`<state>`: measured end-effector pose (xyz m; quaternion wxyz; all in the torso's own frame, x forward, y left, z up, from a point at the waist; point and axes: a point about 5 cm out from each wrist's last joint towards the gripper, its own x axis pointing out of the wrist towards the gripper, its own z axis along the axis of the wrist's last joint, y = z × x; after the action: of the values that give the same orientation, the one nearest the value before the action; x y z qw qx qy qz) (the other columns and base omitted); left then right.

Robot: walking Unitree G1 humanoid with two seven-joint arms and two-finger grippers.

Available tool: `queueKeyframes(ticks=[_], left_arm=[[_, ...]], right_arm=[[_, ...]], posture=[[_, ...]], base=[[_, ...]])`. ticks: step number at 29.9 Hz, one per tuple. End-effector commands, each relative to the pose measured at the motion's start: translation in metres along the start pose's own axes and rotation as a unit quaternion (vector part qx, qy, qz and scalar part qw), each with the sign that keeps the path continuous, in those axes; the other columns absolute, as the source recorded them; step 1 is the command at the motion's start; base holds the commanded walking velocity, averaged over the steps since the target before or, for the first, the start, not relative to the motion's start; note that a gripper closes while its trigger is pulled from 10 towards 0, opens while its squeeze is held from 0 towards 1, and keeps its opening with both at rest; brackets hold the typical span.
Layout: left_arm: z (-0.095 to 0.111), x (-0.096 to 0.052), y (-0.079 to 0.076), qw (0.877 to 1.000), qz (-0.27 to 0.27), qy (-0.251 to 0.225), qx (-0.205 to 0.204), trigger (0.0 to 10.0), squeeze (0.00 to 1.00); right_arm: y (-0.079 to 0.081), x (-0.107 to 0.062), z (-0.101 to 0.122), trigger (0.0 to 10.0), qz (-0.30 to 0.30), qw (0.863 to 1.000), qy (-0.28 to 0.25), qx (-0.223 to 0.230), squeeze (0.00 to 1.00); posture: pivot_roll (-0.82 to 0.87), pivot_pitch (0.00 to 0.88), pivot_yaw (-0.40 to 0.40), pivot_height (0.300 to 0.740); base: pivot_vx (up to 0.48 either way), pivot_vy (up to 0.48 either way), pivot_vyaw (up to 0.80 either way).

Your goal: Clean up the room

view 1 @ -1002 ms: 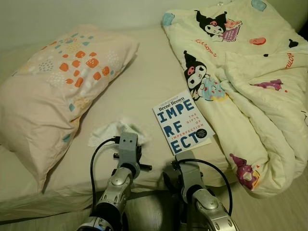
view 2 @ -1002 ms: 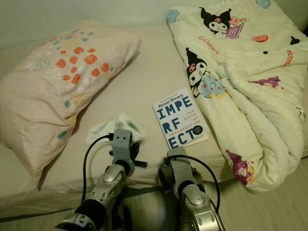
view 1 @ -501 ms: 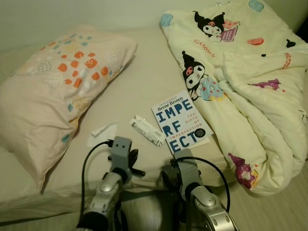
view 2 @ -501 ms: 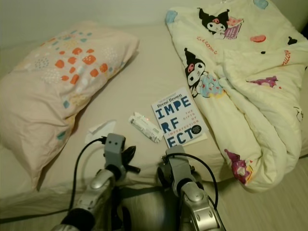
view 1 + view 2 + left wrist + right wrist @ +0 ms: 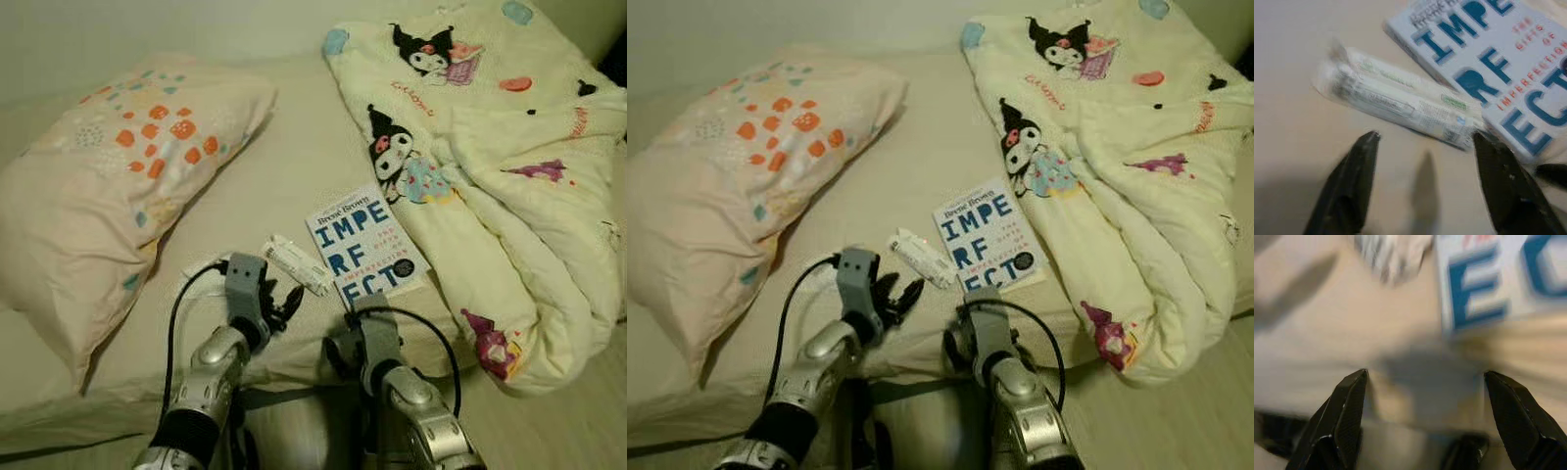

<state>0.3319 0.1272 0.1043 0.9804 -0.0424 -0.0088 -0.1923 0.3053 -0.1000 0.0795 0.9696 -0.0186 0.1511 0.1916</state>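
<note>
The left gripper (image 5: 893,295) hovered low over the near part of the bed (image 5: 294,166), its two black fingers (image 5: 1354,181) spread apart with nothing between them, pointed at a small white packet in clear wrap (image 5: 1400,100) that lay just beyond the tips. That packet (image 5: 297,265) rested flat on the sheet, its right end touching or just beside the left edge of the white-and-blue book (image 5: 366,250), whose cover read "IMPERFECT" in large letters. The right gripper (image 5: 1435,431) sat to the right of the left one at the near edge of the mattress, its fingers likewise parted and empty, facing the near end of the book. To the left lay a big patterned pillow (image 5: 108,186); to the right a cream cartoon-print comforter (image 5: 509,166) was bunched up, spilling over the bed's right side. A scrap of white paper (image 5: 201,264) peeked out just left of the left wrist. Judged from this, the step in hand was picking up the packet. To do it well, the fingers ought to straddle its narrow width across the middle, not its length, and press down slightly into the soft sheet before closing, since the slippery wrap could squirt out. Approaching from the left end would keep the fingertip clear of the book's cover.
</note>
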Motion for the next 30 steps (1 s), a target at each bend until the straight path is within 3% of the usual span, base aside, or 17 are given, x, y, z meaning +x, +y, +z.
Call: queueKeyframes(ticks=[1, 2, 4, 8, 14, 15, 16, 18, 19, 23, 27, 29, 30], left_arm=[[-0.003, -0.018, 0.021, 0.999, 0.027, 0.011, 0.016, 10.0, 1.0], [-0.003, -0.018, 0.021, 0.999, 0.027, 0.011, 0.016, 10.0, 1.0], [0.004, -0.039, 0.04, 0.999, 0.04, 0.011, 0.027, 10.0, 1.0], [0.006, -0.077, 0.061, 0.996, 0.059, 0.033, 0.064, 10.0, 1.0], [0.003, -0.086, 0.063, 0.994, 0.083, 0.036, 0.067, 10.0, 1.0], [0.004, -0.089, 0.061, 0.991, 0.099, 0.038, 0.077, 10.0, 1.0], [0.006, -0.089, 0.058, 0.992, 0.1, 0.034, 0.072, 10.0, 1.0], [0.007, -0.09, 0.055, 0.992, 0.101, 0.031, 0.068, 10.0, 1.0], [0.011, -0.089, 0.051, 0.994, 0.093, 0.022, 0.061, 10.0, 1.0], [0.019, -0.09, 0.04, 0.996, 0.071, 0.014, 0.057, 10.0, 1.0], [0.024, -0.092, 0.031, 0.997, 0.058, 0.01, 0.056, 10.0, 1.0], [0.035, -0.096, 0.011, 0.998, 0.011, -0.008, 0.065, 10.0, 1.0], [0.035, -0.096, 0.011, 0.998, 0.011, -0.008, 0.065, 10.0, 1.0]], right_arm=[[0.015, 0.004, 0.042, 10.0, 0.052, 0.995, -0.089, -0.011, 0.0], [0.015, 0.004, 0.042, 10.0, 0.052, 0.995, -0.089, -0.011, 0.0], [0.022, 0.003, 0.051, 10.0, 0.08, 0.992, -0.095, -0.029, 0.0], [0.032, -0.002, 0.057, 10.0, 0.091, 0.99, -0.094, -0.053, 0.0], [0.029, 0.001, 0.059, 10.0, 0.078, 0.99, -0.115, -0.027, 0.0], [0.021, 0.009, 0.063, 10.0, 0.052, 0.99, -0.126, -0.029, 0.0], [0.012, 0.016, 0.063, 10.0, 0.027, 0.992, -0.122, -0.035, 0.77], [0.006, 0.02, 0.064, 10.0, 0.01, 0.992, -0.118, -0.039, 0.77], [-0.001, 0.027, 0.064, 10.0, -0.007, 0.993, -0.112, -0.043, 1.0], [-0.015, 0.037, 0.063, 10.0, -0.032, 0.993, -0.089, -0.07, 1.0], [-0.022, 0.044, 0.059, 10.0, -0.025, 0.996, -0.067, -0.062, 1.0], [-0.019, 0.051, 0.055, 10.0, 0.015, 0.999, -0.042, -0.026, 1.0], [-0.019, 0.051, 0.055, 10.0, 0.015, 0.999, -0.042, -0.026, 1.0]], posture=[[-0.05, 0.336, 0.066, 0.596], [-0.05, 0.336, 0.066, 0.596], [-0.03, 0.319, 0.044, 0.596], [-0.01, 0.311, 0.018, 0.596], [0.0, 0.318, 0.016, 0.596], [0.0, 0.323, 0.017, 0.596], [0.0, 0.328, 0.019, 0.596], [0.0, 0.328, 0.019, 0.596], [0.01, 0.334, 0.021, 0.596], [0.02, 0.346, 0.021, 0.596], [0.06, 0.371, 0.016, 0.596], [0.1, 0.399, 0.008, 0.596], [0.1, 0.399, 0.008, 0.596]], base=[[0.0, 0.0, 0.0], [0.0, 0.0, 0.0], [0.0, 0.0, 0.0], [0.0, 0.0, 0.0], [0.0, 0.0, 0.0], [0.0, 0.0, 0.0], [0.0, 0.0, 0.0], [0.0, 0.0, 0.0], [0.0, 0.0, 0.0], [0.0, 0.0, 0.0], [0.0, 0.0, 0.0], [0.0, 0.0, 0.0], [0.0, 0.0, 0.0]])
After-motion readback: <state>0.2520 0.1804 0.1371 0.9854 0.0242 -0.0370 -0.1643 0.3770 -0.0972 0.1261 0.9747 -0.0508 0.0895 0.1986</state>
